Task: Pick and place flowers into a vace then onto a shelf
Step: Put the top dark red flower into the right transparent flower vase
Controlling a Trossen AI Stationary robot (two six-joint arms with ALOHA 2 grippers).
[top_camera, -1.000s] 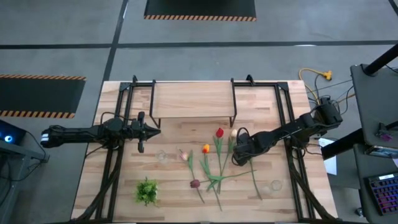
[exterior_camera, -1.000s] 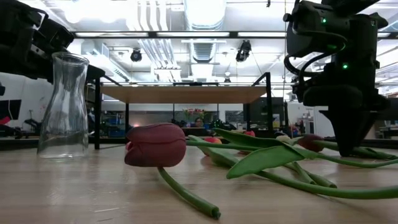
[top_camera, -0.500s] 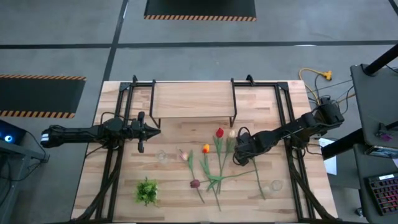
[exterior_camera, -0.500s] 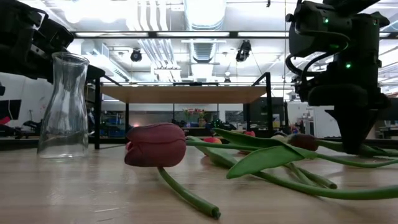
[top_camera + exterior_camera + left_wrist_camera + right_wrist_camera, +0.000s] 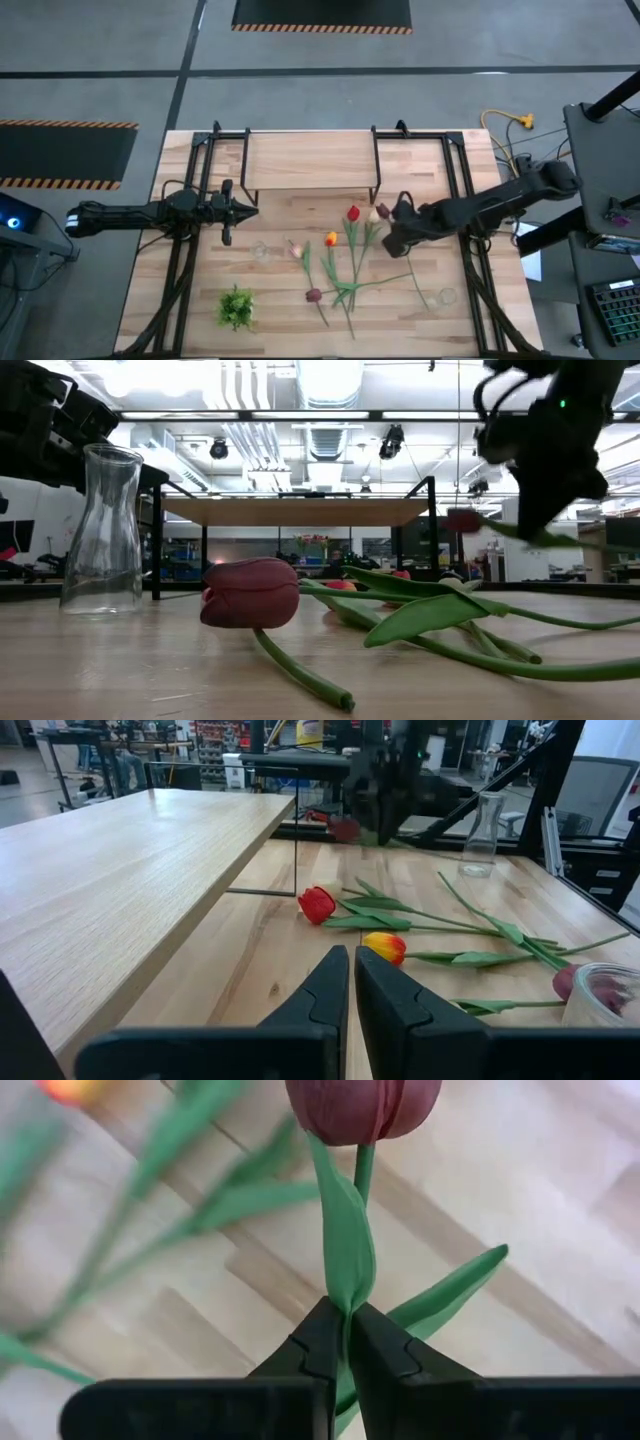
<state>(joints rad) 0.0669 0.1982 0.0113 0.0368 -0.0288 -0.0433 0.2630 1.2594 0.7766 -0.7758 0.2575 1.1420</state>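
Lifted since 1 s ago: the right gripper [image 5: 392,222] has come up off the table with a dark maroon tulip [image 5: 382,211], and the arm now reaches in straighter from the right edge; the left arm hasn't budged.

High view: I see the right gripper just right of the flowers [image 5: 345,262] lying mid-table; the tulip's stem trails down toward the front. A red [image 5: 353,213], an orange [image 5: 331,239], a pink [image 5: 295,249] and another maroon head [image 5: 313,295] lie on the table [image 5: 280,320]. Leafy tuft [image 5: 236,307] sits front left. Left gripper [image 5: 228,210] waits at the table's left, beside the shelf [image 5: 310,162] at the back. Two clear vases, hard to make out: one [image 5: 262,251] near the pink head, one [image 5: 443,297] front right.

Low view: right gripper [image 5: 535,520] hangs above the tabletop, blurred, maroon head [image 5: 462,520] sticking out sideways in the air. Vase [image 5: 103,530] stands upright at left; another maroon tulip [image 5: 250,592] lies closest to cam.

Left wrist view: left fingers [image 5: 335,995] pressed together, holding nothing. Red and orange heads lie ahead, beside the shelf plank.

Right wrist view: right fingers [image 5: 318,1350] pinched shut on the tulip's stem and leaf, just below the maroon head [image 5: 362,1105].
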